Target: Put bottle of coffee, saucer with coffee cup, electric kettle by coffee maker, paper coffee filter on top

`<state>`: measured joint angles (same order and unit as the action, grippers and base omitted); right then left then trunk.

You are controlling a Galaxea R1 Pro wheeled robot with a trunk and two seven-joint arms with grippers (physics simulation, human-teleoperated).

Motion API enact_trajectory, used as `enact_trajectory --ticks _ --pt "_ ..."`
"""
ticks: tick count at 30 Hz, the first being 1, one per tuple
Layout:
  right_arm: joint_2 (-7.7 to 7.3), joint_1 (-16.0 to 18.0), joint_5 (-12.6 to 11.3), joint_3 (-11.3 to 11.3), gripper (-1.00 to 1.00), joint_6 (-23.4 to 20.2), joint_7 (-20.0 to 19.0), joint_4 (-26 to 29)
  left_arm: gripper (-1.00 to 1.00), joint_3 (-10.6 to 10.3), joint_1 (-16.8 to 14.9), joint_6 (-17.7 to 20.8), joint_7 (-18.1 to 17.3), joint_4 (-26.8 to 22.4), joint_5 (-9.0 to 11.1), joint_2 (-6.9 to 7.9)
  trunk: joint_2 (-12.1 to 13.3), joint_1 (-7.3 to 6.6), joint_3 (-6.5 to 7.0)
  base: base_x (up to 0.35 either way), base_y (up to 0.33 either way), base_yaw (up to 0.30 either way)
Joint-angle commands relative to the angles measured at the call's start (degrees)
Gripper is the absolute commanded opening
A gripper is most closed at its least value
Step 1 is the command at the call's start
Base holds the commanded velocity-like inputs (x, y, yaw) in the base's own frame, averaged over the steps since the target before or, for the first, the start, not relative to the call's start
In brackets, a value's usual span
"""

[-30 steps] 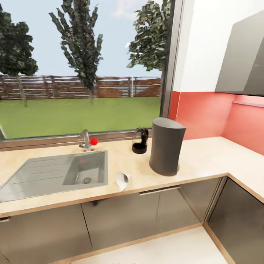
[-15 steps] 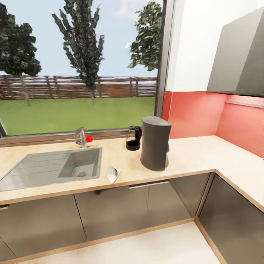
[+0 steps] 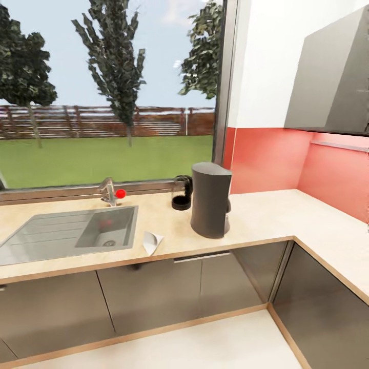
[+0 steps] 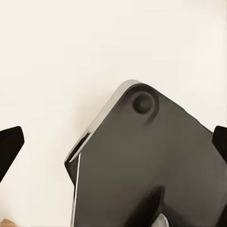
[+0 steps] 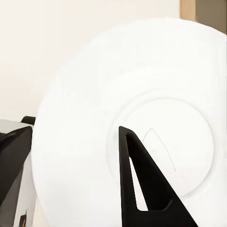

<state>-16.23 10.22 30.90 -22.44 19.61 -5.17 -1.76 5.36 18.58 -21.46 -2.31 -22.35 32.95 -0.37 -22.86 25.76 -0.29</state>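
We look over the surface (image 3: 266, 218) from the head view. The coffee maker (image 3: 210, 200) stands upright at frame centre, a small black kettle (image 3: 182, 192) just behind it to the left by the window. The filter (image 3: 151, 242) lies on its side near the front edge, between the sink (image 3: 72, 233) and the coffee maker, apart from both.

In the right wrist view the saucer (image 5: 137, 123) covers most of the frame, with one dark finger (image 5: 146, 184) of the right tool across its face; the tool holds the saucer.

In the left wrist view the left tool (image 4: 113, 146) shows dark fingertips at both side edges, spread wide, with a dark robot part (image 4: 146, 170) between them.
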Motion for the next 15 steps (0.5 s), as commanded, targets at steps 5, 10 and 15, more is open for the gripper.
enact_trajectory --ticks 5,10,15 --pt "-0.37 0.1 0.2 -0.5 -1.0 0.4 -0.1 -0.2 1.0 0.2 0.1 0.0 -0.2 -0.1 0.4 -0.06 -0.1 0.03 -0.03 0.0 -0.304 0.0" --pt "-0.43 0.1 0.3 -0.5 -1.0 0.6 -0.1 -0.2 1.0 0.2 0.1 -0.1 -0.2 0.0 0.4 -0.08 -0.1 0.03 -0.03 0.0 -0.082 0.0" --pt "-0.14 0.1 0.4 -0.4 -1.0 0.7 -0.2 -0.3 1.0 0.2 0.1 -0.2 -0.2 0.0 0.8 0.05 -0.1 0.03 -0.03 0.0 -0.006 0.0"
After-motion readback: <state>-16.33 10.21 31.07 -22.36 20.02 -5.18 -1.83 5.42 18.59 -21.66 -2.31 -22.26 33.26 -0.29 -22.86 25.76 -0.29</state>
